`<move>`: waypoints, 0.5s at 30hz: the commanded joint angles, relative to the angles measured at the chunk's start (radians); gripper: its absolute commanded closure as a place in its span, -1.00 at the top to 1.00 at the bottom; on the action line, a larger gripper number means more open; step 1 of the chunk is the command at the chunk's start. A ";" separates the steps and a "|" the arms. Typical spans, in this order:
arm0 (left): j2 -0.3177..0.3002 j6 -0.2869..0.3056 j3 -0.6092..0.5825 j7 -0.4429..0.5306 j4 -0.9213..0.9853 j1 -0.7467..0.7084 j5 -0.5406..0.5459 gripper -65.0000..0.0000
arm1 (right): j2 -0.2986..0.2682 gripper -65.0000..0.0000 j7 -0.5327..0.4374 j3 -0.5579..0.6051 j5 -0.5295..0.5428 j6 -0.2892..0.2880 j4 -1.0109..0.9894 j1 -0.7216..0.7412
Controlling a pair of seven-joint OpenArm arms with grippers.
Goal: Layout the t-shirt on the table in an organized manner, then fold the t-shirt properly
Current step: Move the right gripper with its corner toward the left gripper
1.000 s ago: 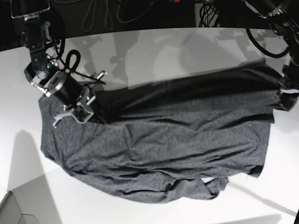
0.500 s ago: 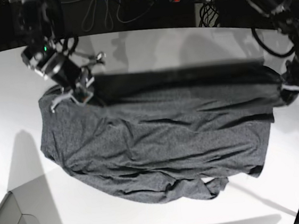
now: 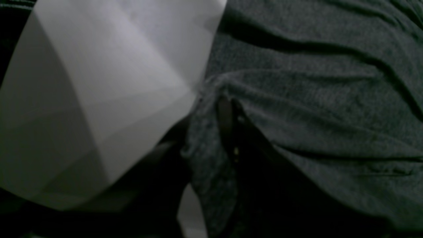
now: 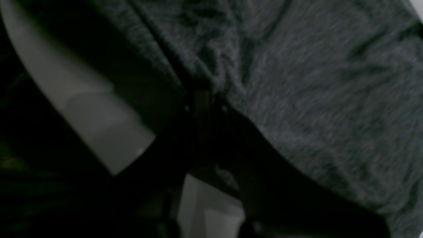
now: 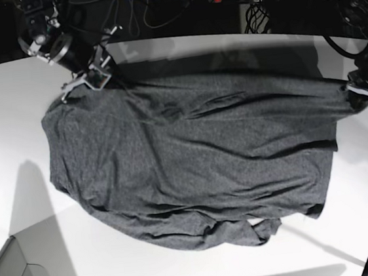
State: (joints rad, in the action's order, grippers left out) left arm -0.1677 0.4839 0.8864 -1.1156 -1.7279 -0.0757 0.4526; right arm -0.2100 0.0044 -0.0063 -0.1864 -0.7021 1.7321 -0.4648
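Base view alone: whole t-shirt (image 5: 193,163) stretched between both pinching end effectors, left (image 5: 357,96), right (image 5: 96,81).

We note the t-shirt (image 5: 194,170): soft knit cloth, matt, flecked heather grey, creased. The table (image 5: 10,116): smooth white top, faint sheen, plain

Both wrist views dark, blurred — t-shirt (image 4: 297,99) cut off by edges.
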 commanded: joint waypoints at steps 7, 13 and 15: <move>-0.022 0.003 0.003 0.016 0.018 -0.005 0.004 -1.00 | -0.009 -1.00 -0.024 -0.005 0.012 0.004 0.018 -0.004; -0.016 0.003 0.003 0.016 0.018 -0.005 0.002 -1.00 | -0.016 -1.00 -0.022 -0.007 0.014 0.004 0.018 -0.025; -0.016 0.003 0.003 0.016 0.016 -0.005 0.002 -1.00 | -0.012 -1.00 -0.022 -0.028 0.015 0.004 0.026 -0.035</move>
State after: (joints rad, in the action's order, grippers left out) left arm -0.1680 0.4839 0.8864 -1.1187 -1.6939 -0.0883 0.4454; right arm -0.2150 0.0044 -0.0257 -0.1864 -0.7025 1.7367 -0.4923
